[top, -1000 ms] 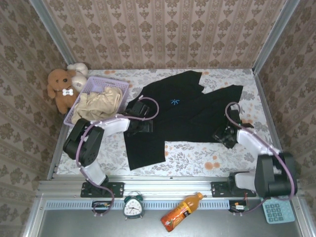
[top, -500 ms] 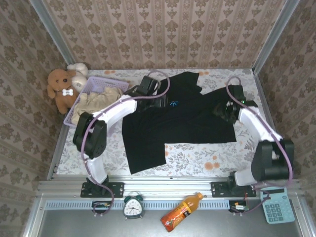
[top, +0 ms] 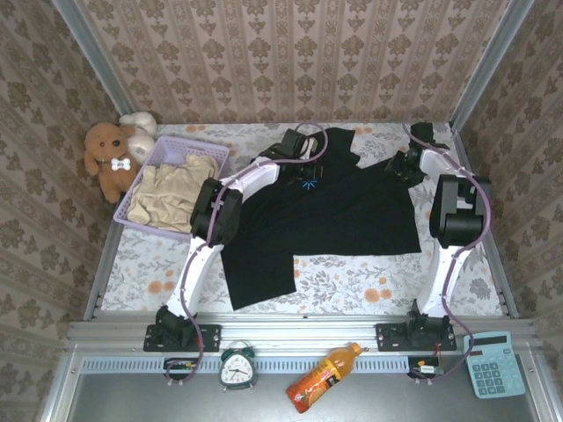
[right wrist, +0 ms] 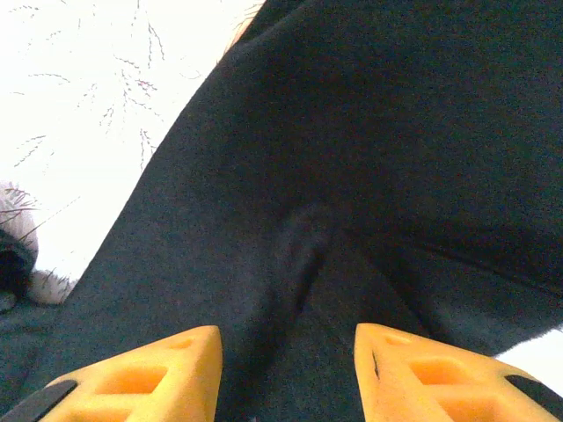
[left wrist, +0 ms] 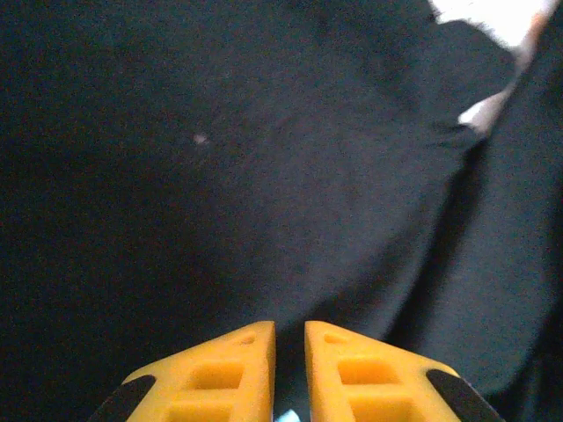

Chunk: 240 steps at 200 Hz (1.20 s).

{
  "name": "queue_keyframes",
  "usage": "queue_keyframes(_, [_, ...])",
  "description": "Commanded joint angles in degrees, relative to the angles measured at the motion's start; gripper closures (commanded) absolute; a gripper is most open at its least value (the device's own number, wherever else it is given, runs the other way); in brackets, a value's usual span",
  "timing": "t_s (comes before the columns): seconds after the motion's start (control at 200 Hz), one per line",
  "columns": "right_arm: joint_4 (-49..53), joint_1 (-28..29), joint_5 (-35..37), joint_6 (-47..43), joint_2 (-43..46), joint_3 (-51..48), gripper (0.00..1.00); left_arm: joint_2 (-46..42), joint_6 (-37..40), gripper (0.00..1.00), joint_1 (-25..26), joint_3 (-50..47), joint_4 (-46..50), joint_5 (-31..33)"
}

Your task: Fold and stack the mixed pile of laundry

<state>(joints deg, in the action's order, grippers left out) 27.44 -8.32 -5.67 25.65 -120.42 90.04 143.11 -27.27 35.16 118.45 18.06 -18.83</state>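
Large black cloth garment [top: 325, 211] lies spread flat, centre of floral table [top: 352, 281]. Left claw [left wrist: 289, 330] over its 12 o'clock part: narrow, slim gap, grip on cloth unclear. Right claw [right wrist: 286, 338] at its 2 o'clock corner: wide, cloth ridge between fingers. Cream-beige gathered garment [top: 171, 189] at 9 o'clock, inside lavender plastic mesh basket [top: 189, 145].

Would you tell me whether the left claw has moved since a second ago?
Yes: the left claw went away from the basket, toward the back wall.
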Motion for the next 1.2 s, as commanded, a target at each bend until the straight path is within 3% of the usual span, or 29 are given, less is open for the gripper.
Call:
queue_keyframes(0.0, [2.92,0.41,-2.34,0.02,-4.52,4.81,0.52,2.7,-5.79,0.8,-2.51,4.54,3.18,-0.47])
queue_keyframes(0.265, [6.95,0.34,-4.49,-0.37,-9.04,12.59,0.45,10.26,-16.96,0.81,-10.02,12.51,1.01,7.19])
queue_keyframes(0.365, [7.82,0.45,-6.28,-1.92,-4.39,10.85,0.39,12.37,-17.93,0.82,-12.75,17.07,2.28,8.55])
queue_keyframes(0.48, [5.87,1.31,-8.21,-1.31,4.78,0.63,0.32,12.7,-15.18,0.82,-13.75,20.45,4.21,10.66])
queue_keyframes(0.68, [1.25,7.34,-8.61,2.54,12.81,-16.99,0.44,11.2,-12.63,0.82,-14.84,18.15,4.68,14.08])
queue_keyframes(0.76, [0.16,9.65,-5.78,3.53,11.27,-18.93,0.51,10.64,-12.38,0.82,-15.12,16.88,3.68,13.04])
queue_keyframes(0.86, [1.81,9.74,-3.14,5.21,7.22,-18.12,0.66,10.52,-11.94,0.82,-15.11,16.48,3.56,11.65])
queue_keyframes(0.955, [5.43,9.55,2.06,5.4,7.2,-18.97,0.66,10.61,-12.15,0.82,-15.32,16.01,3.27,9.99])
queue_keyframes(1.025, [5.7,9.29,0.72,6.11,9.9,-21.44,0.68,10.86,-12.44,0.8,-15.38,15.89,2.15,7.43])
queue_keyframes(1.195, [11.08,10.43,5.23,6.7,18.14,-29.77,0.66,10.95,-13.38,0.65,-14.96,15.84,-1.36,2.16])
